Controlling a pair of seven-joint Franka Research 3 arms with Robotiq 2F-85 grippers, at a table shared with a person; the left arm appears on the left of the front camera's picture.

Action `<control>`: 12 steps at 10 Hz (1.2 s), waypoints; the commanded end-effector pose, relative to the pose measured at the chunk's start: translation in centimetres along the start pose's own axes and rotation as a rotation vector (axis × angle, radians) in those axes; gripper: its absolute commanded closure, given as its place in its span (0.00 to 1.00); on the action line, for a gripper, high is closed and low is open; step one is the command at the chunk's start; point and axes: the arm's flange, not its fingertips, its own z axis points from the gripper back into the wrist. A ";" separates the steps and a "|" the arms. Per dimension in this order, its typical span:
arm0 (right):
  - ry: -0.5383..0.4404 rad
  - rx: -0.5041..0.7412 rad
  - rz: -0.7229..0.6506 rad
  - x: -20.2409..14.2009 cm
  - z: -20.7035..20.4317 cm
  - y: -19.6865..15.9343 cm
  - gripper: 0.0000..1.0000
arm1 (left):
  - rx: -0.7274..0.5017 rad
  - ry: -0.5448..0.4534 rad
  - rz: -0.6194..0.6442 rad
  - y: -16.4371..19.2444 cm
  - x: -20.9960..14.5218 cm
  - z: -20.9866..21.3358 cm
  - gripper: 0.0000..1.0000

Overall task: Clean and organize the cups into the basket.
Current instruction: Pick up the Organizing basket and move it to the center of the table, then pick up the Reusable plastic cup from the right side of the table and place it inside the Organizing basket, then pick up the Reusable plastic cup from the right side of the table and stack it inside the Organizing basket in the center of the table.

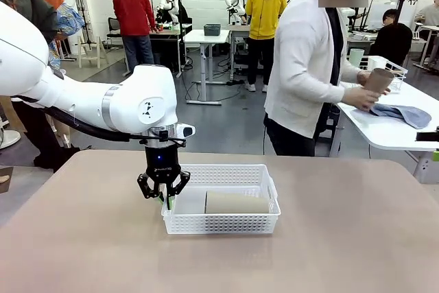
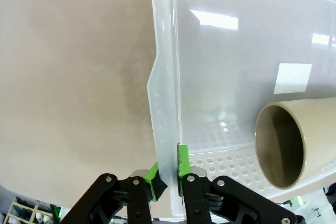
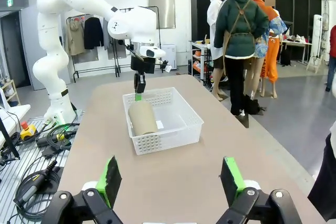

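Observation:
The white lattice basket (image 1: 226,226) sits mid-table with one tan cup (image 1: 236,202) lying on its side inside. My left gripper (image 1: 164,200) points straight down, shut on the basket's left rim. The left wrist view shows its green pads (image 2: 181,161) pinching the thin wall (image 2: 163,103), with the cup's open mouth (image 2: 281,145) to the right. My right gripper (image 3: 170,177) hangs open over the near table, facing the basket (image 3: 184,129) and its cup (image 3: 142,118). At a side table a person holds a second tan cup (image 1: 378,80). A mint cup (image 1: 356,57) stands behind it.
The person stands at the far right beside a white side table (image 1: 384,132), a grey cloth (image 1: 401,113) under the hands and a wire basket (image 1: 384,66) behind. Bare tabletop (image 1: 343,238) surrounds the lattice basket. Cables lie on the slatted metal platform by the left arm's base.

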 end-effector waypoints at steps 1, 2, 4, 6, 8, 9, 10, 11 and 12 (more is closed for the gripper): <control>-0.007 0.008 -0.005 0.1 0.0 0.0 0.00 | -0.002 -0.006 -0.001 -0.1 0.0 0.1 1.00; -0.007 0.008 -0.005 0.1 0.0 0.0 0.00 | -0.002 -0.006 -0.001 -0.1 0.0 0.1 1.00; -0.007 0.008 -0.005 0.1 0.0 0.0 0.00 | -0.002 -0.006 -0.001 -0.1 0.0 0.1 1.00; -0.007 0.008 -0.005 0.1 0.0 0.0 0.00 | -0.002 -0.006 -0.001 -0.1 0.0 0.1 1.00; -0.007 0.008 -0.005 0.1 0.0 0.0 0.00 | -0.002 -0.006 -0.001 -0.1 0.0 0.1 1.00; -0.007 0.008 -0.005 0.1 0.0 0.0 0.00 | -0.002 -0.006 -0.001 -0.1 0.0 0.1 1.00; -0.007 0.008 -0.005 0.1 0.0 0.0 0.00 | -0.002 -0.006 -0.001 -0.1 0.0 0.1 1.00; -0.007 0.008 -0.005 0.1 0.0 0.0 0.00 | -0.002 -0.006 -0.001 -0.1 0.0 0.1 1.00; -0.007 0.008 -0.005 0.1 0.0 0.0 0.00 | -0.002 -0.006 -0.001 -0.1 0.0 0.1 1.00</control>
